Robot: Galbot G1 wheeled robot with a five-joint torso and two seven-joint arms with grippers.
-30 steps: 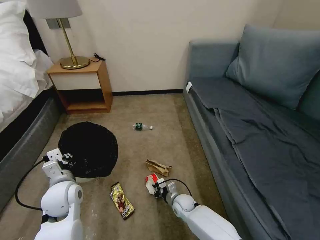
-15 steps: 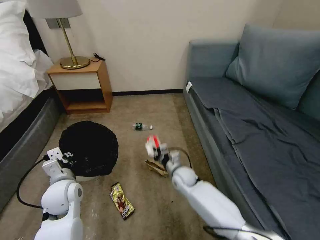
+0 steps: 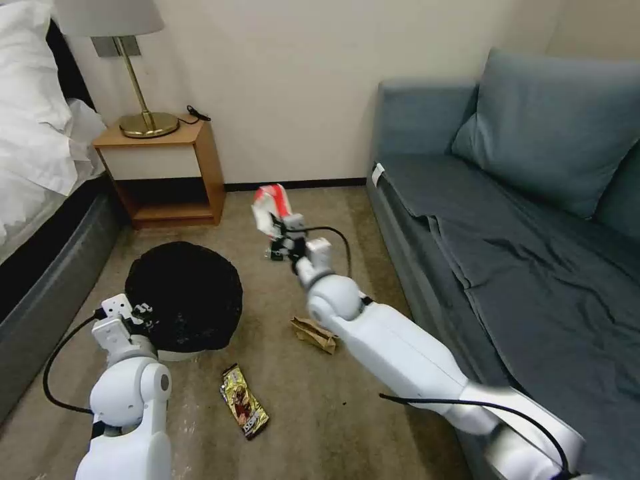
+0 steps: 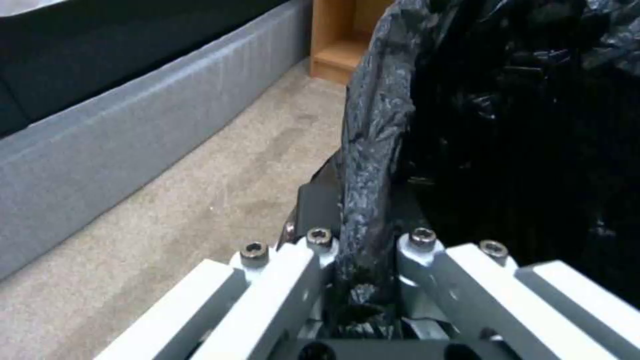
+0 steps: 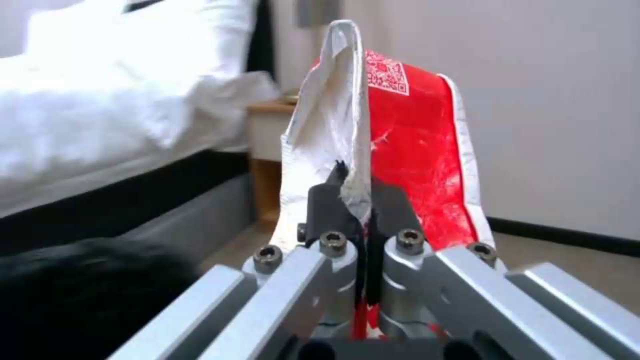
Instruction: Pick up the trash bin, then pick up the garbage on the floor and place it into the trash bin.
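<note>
The trash bin (image 3: pixel 185 297), one small white tub lined with crinkly black plastic, sits on the carpet between the bed and the litter. The left hand (image 3: pixel 137 319) is clenched on its near rim; the left wrist view shows the liner (image 4: pixel 373 150) pinched between the two fingers (image 4: pixel 313 215).

Four pieces of garbage are about. One red-and-white carton (image 3: pixel 270 203) is up in the air, gripped tight by the right hand (image 3: pixel 283 230), out past the bin's right side; in the right wrist view the fingers (image 5: pixel 330 207) squeeze its white edge (image 5: pixel 333 125). Three pieces lie on the floor: a crumpled brown paper bag (image 3: pixel 315 334) beside the right arm, a gold snack wrapper (image 3: pixel 244 401) nearer the robot, and a small bottle (image 3: pixel 272 254) mostly hidden behind the raised hand.

The floor is beige carpet (image 3: pixel 220 427). A wooden nightstand (image 3: pixel 163 175) with one brass lamp (image 3: pixel 137 73) stands against the cream wall, a white-sheeted bed (image 3: pixel 33 153) on the left, and a grey-blue sofa (image 3: pixel 520 253) with one cushion (image 3: pixel 547 127) on the right.
</note>
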